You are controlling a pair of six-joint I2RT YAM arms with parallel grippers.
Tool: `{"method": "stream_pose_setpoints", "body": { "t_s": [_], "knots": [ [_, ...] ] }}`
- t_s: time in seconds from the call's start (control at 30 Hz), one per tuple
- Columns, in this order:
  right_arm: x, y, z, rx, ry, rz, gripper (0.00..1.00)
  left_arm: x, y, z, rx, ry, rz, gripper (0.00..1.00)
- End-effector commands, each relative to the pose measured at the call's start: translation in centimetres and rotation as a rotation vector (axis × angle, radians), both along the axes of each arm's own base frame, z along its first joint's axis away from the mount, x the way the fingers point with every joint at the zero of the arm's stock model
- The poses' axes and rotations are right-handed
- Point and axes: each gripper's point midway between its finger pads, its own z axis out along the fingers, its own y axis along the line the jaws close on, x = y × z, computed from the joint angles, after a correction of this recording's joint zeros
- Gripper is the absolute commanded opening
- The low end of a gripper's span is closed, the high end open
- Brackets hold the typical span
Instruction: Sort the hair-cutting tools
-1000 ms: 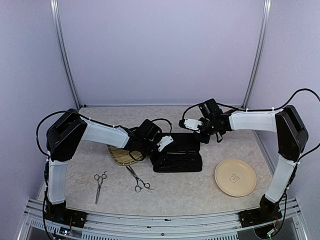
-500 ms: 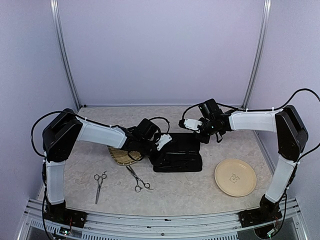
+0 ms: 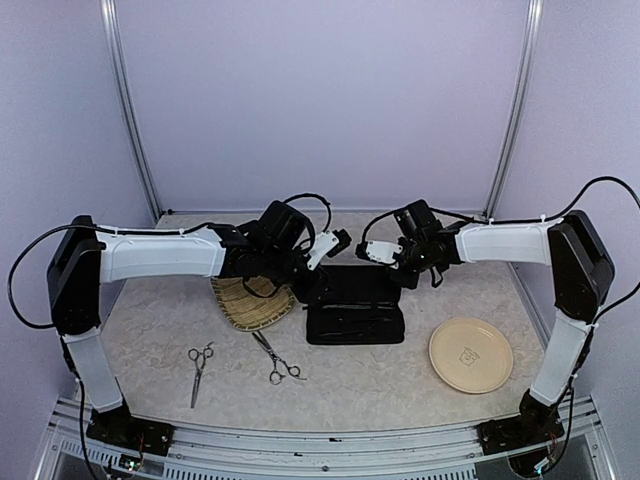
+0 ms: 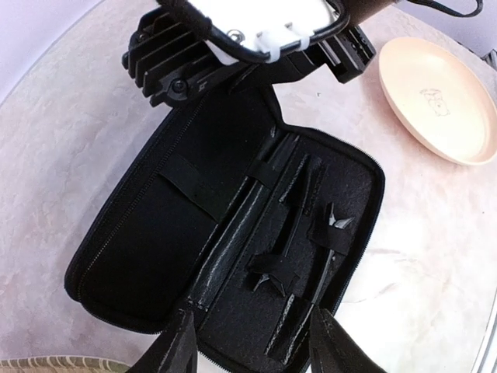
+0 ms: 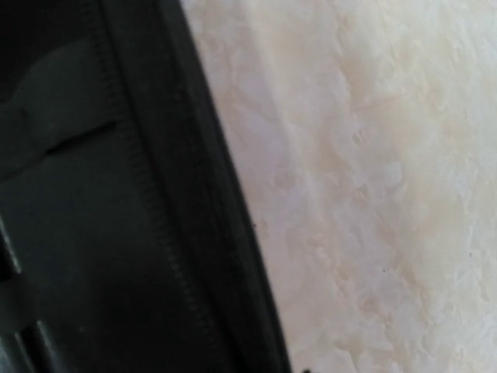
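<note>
Since a second ago, lifting and stretching the left arm out, carrying the left claw [image 3: 335, 243] off the near-left corner of the case [image 3: 355, 315] to above its far-left edge, and uncovering the woven tray [image 3: 250, 300]. Hovering there now with the fingers [image 4: 180, 346] half open and nothing between them, looking down into the case lying open on the worktop [image 3: 160, 340]. Keeping the right claw [image 3: 376, 254] at the case's far edge; impossible to tell whether gaping or pinching, with its own camera showing only zip edge and worktop. Finding the two hair clips [image 4: 320, 268] tucked under elastic loops inside the case, and the outer scissors [image 3: 199, 368] and inner scissors [image 3: 277, 362] lying flat on the worktop near the front, apart from each other. Probably just finishing the opening step, with no tool sorted yet. Likely calling next for dropping onto one tool: pinching a clip narrowly and sliding it lengthwise out of its loop, or getting under thin flat blades.
</note>
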Motion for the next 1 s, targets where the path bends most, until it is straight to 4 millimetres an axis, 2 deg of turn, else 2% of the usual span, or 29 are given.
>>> {"method": "stream_pose_setpoints", "body": {
  "t_s": [0.0,0.1,0.17,0.3,0.33,0.43,0.5,0.67,0.8,0.87,0.97],
  "knots": [
    [-2.6,0.6,-3.0,-0.044,0.101,0.045,0.3,0.0,1.5,0.7,0.08,-0.026,0.062,0.5],
    [-2.1,0.3,-1.8,-0.051,0.064,0.027,0.34,-0.1,3.0,0.5,0.12,-0.041,0.133,0.52],
    [-1.8,-0.2,-0.8,-0.067,0.041,0.006,0.41,-1.1,4.0,0.4,0.135,-0.027,0.153,0.52],
    [-1.1,-0.7,2.1,-0.072,0.018,-0.042,0.49,-3.3,6.1,-1.5,0.243,0.058,0.194,0.5],
    [-1.2,-0.7,2.8,-0.065,0.01,-0.043,0.54,-4.2,6.4,-1.9,0.267,0.077,0.19,0.5],
    [-1.4,-0.9,5.1,-0.03,-0.027,-0.042,0.77,-7.2,7.0,-2.8,0.306,0.139,0.161,0.49],
    [-0.9,-1.8,6.0,-0.025,-0.051,-0.081,0.86,-9.0,7.6,-3.9,0.329,0.21,0.156,0.47],
    [0.1,-4.1,6.7,-0.025,-0.034,-0.177,0.92,-11.8,8.9,-6.3,0.342,0.326,0.213,0.45],
    [-0.8,-3.8,7.1,0.058,0.016,-0.179,0.94,-12.8,10.2,-8.0,0.363,0.383,0.264,0.43],
    [-0.3,-4.1,8.1,0.14,-0.017,-0.24,1.0,-13.1,10.7,-8.7,0.373,0.407,0.29,0.43],
    [-0.8,-4.3,8.7,0.217,-0.032,-0.23,1.0,-13.4,11.3,-9.5,0.39,0.428,0.32,0.43]
  ]
}}
